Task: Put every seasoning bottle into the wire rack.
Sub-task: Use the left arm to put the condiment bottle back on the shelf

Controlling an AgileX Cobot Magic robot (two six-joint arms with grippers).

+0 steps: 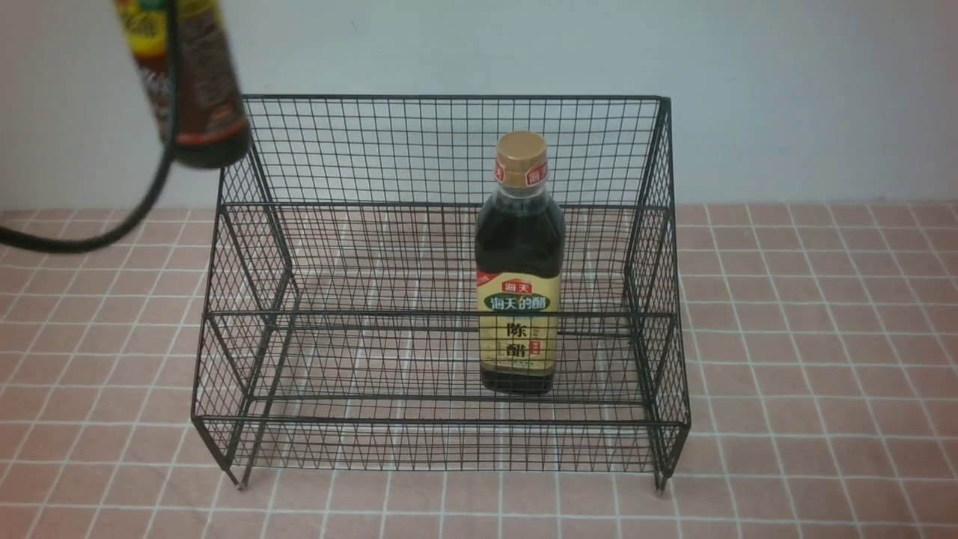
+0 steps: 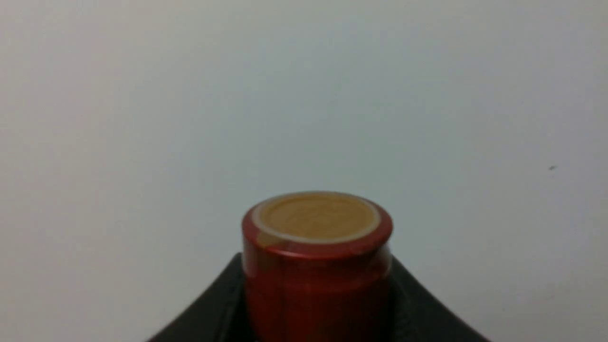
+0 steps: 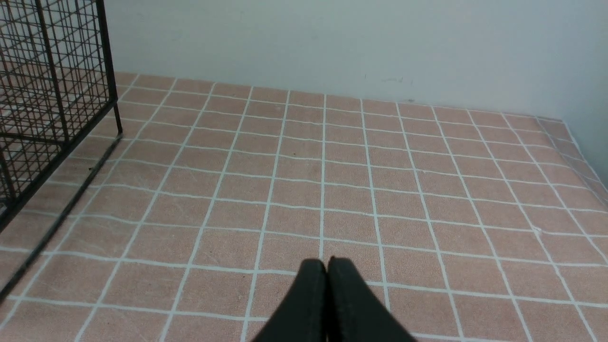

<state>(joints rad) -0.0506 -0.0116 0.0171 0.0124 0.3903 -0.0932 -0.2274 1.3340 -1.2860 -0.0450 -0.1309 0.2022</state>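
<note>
Front view: the gold-cap bottle (image 1: 519, 299) already stands upright in the wire rack (image 1: 449, 98), right of middle on the lower tier. The slim bottle (image 1: 198, 97) hangs high over the rack's far-left corner, with a cable (image 1: 150, 196) crossing it.

Left wrist: the left tool (image 2: 316, 304) is clamped round the neck under the cap (image 2: 316, 223).

Right wrist: the right tool (image 3: 327, 285) is pinched shut on nothing, over the tabletop (image 3: 403, 190) right of the rack.

I'd clear the top rim, then lower it upright into the free left half.

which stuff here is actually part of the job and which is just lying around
Job: wire rack; gold-capped vinegar bottle standing inside it; red-capped seasoning bottle held aloft.
Just there: black cable; pink tiled table cover.
</note>
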